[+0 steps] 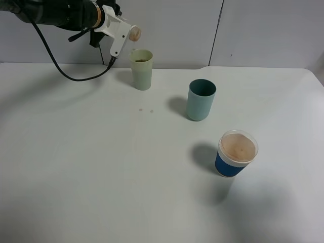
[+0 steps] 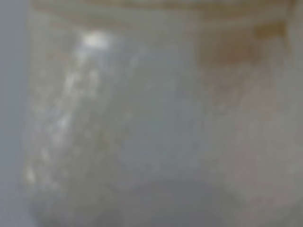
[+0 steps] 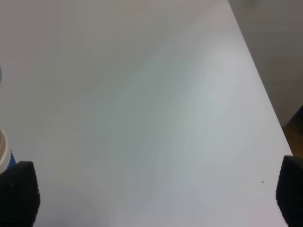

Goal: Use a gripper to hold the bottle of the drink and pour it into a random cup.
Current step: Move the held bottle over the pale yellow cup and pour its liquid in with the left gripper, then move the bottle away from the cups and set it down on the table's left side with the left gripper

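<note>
- Nearest: broad bare bench across the front and left, ample room for a retreat; front edge out of view.
- Right pincer gaping wide, holding nothing, hovering over bare bench beside the blue-and-white paper cup; right bench edge close by in its wrist view, so little margin outward there.
- Paper cup unlidded, filled with something pinkish-brown; likely to slop or topple if clipped by a sweeping arm.
- Farther back, teal tumbler, well apart from the pour.
- Two small droplets on the bench just in front of the cup; a hint of splashing, more likely with a hasty or off-centre pour.
- Cup near the back edge, brown drink visible inside its mouth, seemingly high; overflow probable with much further tipping.
- Bottle of the drink above the cup's mouth and slightly left, tipped steeply; clamped in the left pincer, squeezed shut around its clear body.
- Black cable drooping low left of the cup; could snag or nudge the light cup on withdrawal.
- Wall close behind the back edge; no room rearward, exit best upward and leftward.
</note>
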### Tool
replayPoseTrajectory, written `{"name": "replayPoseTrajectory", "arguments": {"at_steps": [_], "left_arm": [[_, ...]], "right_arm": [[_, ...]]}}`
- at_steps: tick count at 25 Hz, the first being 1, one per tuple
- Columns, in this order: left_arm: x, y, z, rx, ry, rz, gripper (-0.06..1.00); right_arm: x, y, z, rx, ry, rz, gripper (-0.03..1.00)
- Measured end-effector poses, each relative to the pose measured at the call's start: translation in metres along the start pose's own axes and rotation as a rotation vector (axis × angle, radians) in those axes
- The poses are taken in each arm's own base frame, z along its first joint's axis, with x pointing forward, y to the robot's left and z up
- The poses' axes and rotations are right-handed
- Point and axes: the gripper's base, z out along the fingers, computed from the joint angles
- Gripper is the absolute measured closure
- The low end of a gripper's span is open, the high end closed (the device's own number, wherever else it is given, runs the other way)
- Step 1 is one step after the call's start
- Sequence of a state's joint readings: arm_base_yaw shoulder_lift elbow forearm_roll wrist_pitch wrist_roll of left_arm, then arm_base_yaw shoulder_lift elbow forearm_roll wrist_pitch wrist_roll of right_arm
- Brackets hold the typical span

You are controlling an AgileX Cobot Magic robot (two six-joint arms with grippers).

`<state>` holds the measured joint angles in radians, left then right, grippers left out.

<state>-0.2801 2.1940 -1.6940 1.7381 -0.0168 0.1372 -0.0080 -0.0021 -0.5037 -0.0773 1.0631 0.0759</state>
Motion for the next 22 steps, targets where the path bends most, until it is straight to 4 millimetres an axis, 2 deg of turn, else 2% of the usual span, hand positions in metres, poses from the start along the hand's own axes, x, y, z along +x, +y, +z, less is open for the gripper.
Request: {"name": "replayPoseTrajectory", "arguments": {"at_steps": [9, 15, 22], "left_arm": [[-0.002, 0.009, -0.006, -0.019, -0.060, -0.460, 0.61], [0.016, 0.021, -0.018, -0.054, -0.090, -0.823, 0.61], [0.040, 0.019, -0.022, -0.094, -0.139, -1.137, 0.61]], "right_arm": [[0.000, 0.000, 0.000, 0.000, 0.000, 0.000, -0.03], [0.000, 0.000, 0.000, 0.000, 0.000, 0.000, -0.03], [0.000, 0.000, 0.000, 0.000, 0.000, 0.000, -0.03]]}}
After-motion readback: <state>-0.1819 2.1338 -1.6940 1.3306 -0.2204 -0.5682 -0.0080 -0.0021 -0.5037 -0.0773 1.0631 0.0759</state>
